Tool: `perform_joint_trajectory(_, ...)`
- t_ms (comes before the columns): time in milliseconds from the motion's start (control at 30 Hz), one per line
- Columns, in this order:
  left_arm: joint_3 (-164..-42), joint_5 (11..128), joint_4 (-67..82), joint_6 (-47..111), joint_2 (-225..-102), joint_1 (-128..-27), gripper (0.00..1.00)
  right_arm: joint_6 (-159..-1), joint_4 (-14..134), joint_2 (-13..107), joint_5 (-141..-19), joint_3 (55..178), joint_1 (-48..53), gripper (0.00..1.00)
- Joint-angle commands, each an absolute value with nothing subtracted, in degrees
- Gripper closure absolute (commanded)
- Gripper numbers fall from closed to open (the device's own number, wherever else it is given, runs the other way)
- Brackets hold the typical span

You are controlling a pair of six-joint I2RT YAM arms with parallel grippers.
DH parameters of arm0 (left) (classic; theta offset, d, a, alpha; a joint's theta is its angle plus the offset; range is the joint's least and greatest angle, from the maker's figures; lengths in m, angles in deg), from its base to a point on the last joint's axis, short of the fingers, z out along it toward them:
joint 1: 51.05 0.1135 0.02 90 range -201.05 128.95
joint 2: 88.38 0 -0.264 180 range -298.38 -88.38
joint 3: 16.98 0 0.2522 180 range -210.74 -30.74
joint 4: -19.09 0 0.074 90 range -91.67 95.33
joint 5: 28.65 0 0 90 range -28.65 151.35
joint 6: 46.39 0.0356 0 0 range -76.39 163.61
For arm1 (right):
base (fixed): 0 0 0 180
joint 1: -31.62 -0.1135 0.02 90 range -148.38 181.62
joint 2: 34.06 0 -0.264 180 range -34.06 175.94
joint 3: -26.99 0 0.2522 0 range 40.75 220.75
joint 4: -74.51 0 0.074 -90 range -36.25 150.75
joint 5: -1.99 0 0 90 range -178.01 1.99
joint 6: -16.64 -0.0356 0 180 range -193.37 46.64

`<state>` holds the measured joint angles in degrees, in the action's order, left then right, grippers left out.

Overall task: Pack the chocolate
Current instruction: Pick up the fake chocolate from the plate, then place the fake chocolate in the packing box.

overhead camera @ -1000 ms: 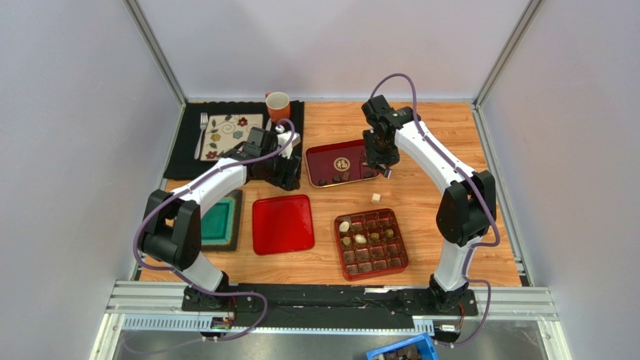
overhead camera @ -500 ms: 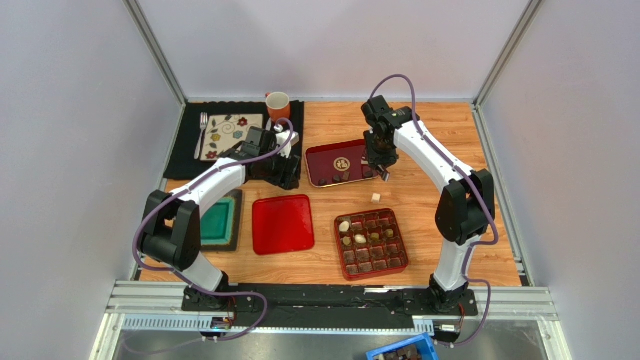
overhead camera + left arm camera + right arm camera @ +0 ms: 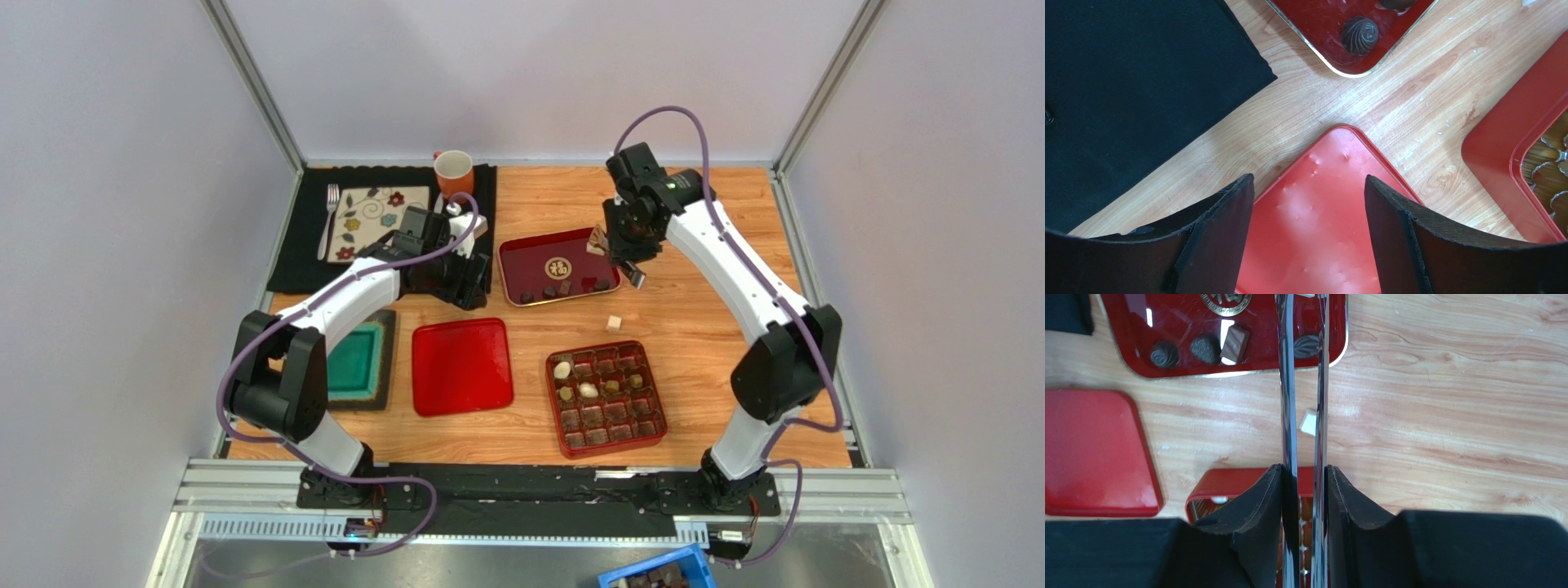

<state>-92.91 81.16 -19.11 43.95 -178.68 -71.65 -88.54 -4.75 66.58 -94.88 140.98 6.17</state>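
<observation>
Several dark chocolate pieces (image 3: 1206,348) lie along the near edge of the dark red tray (image 3: 558,266), one of them (image 3: 1360,35) also in the left wrist view. A white chocolate cube (image 3: 612,324) sits loose on the wood, between the tray and the gridded red box (image 3: 605,398), which holds dark and cream pieces. My right gripper (image 3: 1304,471) is shut on metal tongs (image 3: 1289,386), whose blades reach over the tray's right end. A pale bit shows between their tips at the frame's edge. My left gripper (image 3: 1309,202) hangs open and empty above a corner of the flat red lid (image 3: 463,365).
A black mat (image 3: 294,245) at back left carries a patterned plate (image 3: 368,208), a fork (image 3: 331,208) and an orange mug (image 3: 454,172). A green tray (image 3: 356,361) lies left of the lid. A blue bin (image 3: 656,573) sits below the table's near edge.
The right arm has risen and swung slightly back and right over the tray's right end, and its jaws have squeezed the tongs narrower. The left arm has not moved.
</observation>
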Motion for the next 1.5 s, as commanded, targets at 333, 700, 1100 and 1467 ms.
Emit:
perform_joint_trajectory(333, -93.58, 80.25, -19.01, 45.37, -176.88, -71.00, 0.25, -92.61, -13.86, 41.10, -89.33, 124.44, 4.46, 0.68)
perform_joint_trajectory(700, -93.32, 79.37, -19.71, 45.28, -177.06, -71.00, 0.25, -97.44, -20.02, 30.99, -86.86, 118.45, -1.25, 0.69)
perform_joint_trajectory(1100, -93.84, 79.19, -20.24, 45.02, -176.89, -71.00, 0.25, -100.52, -21.43, 25.89, -85.11, 112.22, -3.19, 0.68)
perform_joint_trajectory(1467, -94.11, 81.74, -20.59, 44.58, -176.62, -71.00, 0.25, -100.70, -20.03, 25.97, -86.25, 108.43, -3.28, 0.61)
